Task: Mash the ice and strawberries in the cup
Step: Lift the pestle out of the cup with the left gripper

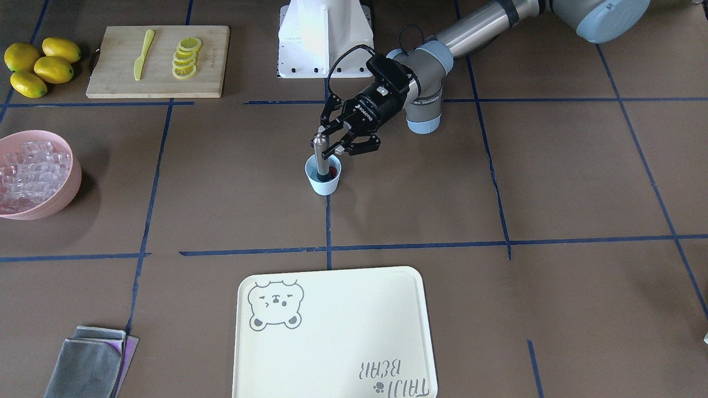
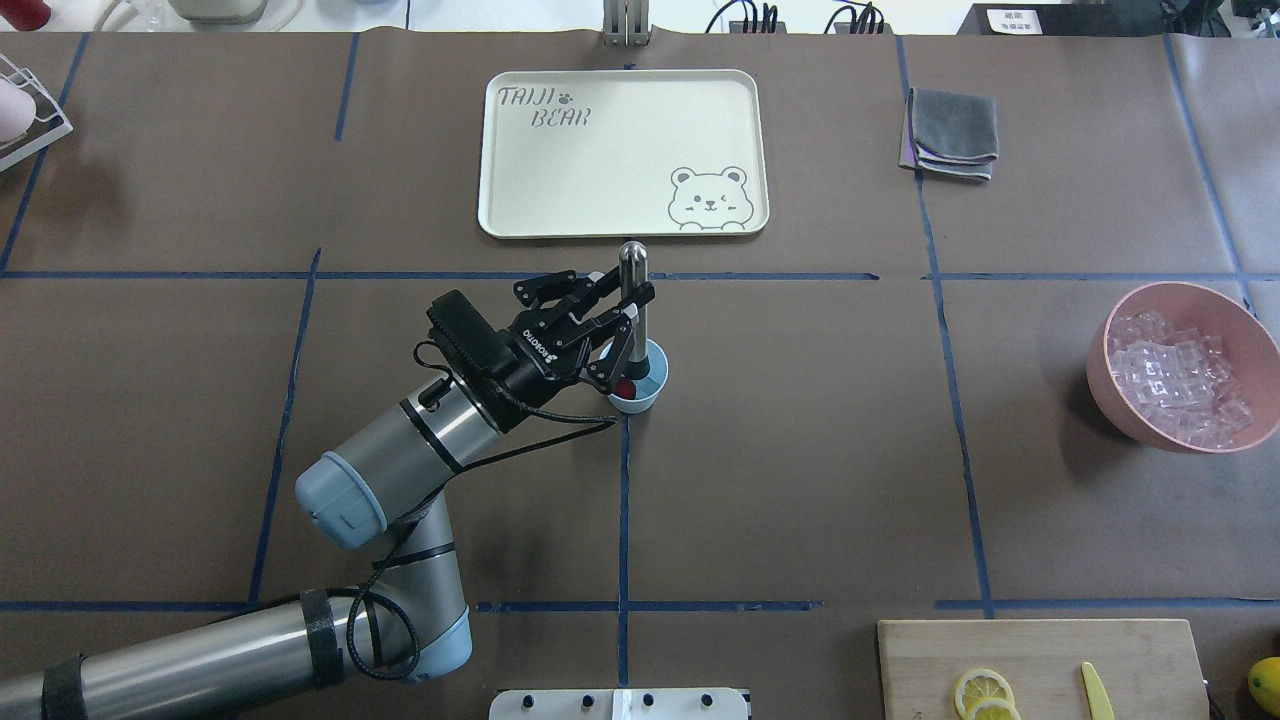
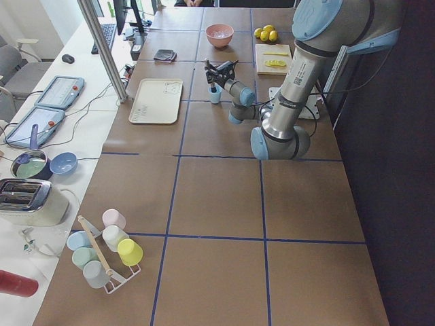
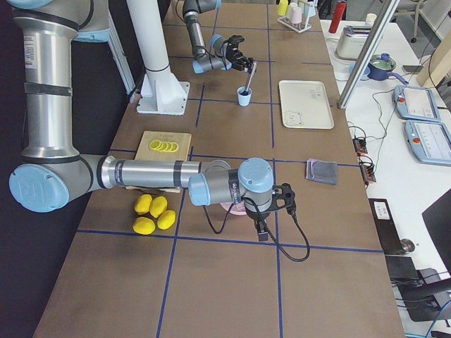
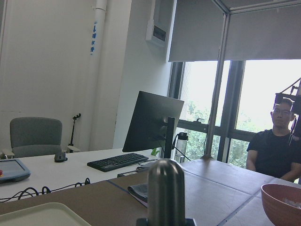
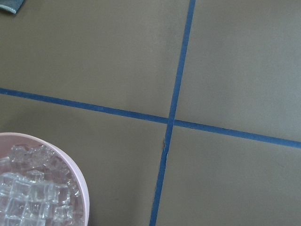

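The left end effector [image 2: 633,312] is clamped on an upright metal muddler [image 2: 632,265], whose lower end stands in the cup [image 2: 648,395] at the middle of the worktop [image 2: 800,450], beside the dark-red strawberries [image 2: 624,389]. The ice [image 2: 1180,375] lies in the pink bowl [image 2: 1105,395] well to the right. The right end effector [image 4: 261,225] hangs by the bowl, and its fingers are apart.

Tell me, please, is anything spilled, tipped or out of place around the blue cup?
Nothing stands out. The cup stands upright, the table around it shows no spill, and the left gripper holds the metal muddler nearly upright inside the cup.
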You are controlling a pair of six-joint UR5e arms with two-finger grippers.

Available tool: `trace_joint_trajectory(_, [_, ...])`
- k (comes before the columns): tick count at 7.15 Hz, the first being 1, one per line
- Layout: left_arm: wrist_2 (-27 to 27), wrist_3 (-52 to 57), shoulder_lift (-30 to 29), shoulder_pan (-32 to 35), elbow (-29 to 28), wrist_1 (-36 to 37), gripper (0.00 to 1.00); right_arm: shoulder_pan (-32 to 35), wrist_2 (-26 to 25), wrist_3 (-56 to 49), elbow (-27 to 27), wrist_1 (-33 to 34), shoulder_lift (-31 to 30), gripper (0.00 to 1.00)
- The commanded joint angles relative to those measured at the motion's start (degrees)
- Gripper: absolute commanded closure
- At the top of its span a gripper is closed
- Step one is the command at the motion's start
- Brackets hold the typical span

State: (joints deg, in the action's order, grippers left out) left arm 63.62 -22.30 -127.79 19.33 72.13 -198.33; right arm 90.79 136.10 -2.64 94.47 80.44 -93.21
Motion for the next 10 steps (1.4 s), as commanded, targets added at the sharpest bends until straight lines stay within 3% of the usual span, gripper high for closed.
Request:
trace_joint_trajectory(1, [0.1,-0.02,0.61,1.23,3.36,0.22,1.0,0.0,-0.05,0.0,0.01,-0.02,0.04,0.0])
trace_joint_trajectory(4, [0.89,-0.11,6.47,3.51,16.69,3.36,1.0,0.0,-0.14,0.0,0.1,-0.02,0.13,0.0])
trace_joint_trajectory(6, [8.4,-1.41,10.79,8.06,23.39,5.92,1.0,0.0,-0.14,0.0,0.28,-0.02,0.22,0.0])
trace_joint_trajectory(8, [14.65,-17.77,17.71,13.16,29.45,15.74,1.0,0.0,-0.14,0.0,0.28,-0.02,0.48,0.0])
trace_joint_trajectory(10, [20.65,-25.93,22.9,18.79,30.52,24.86,1.0,0.0,-0.31,0.0,0.28,-0.02,0.74,0.0])
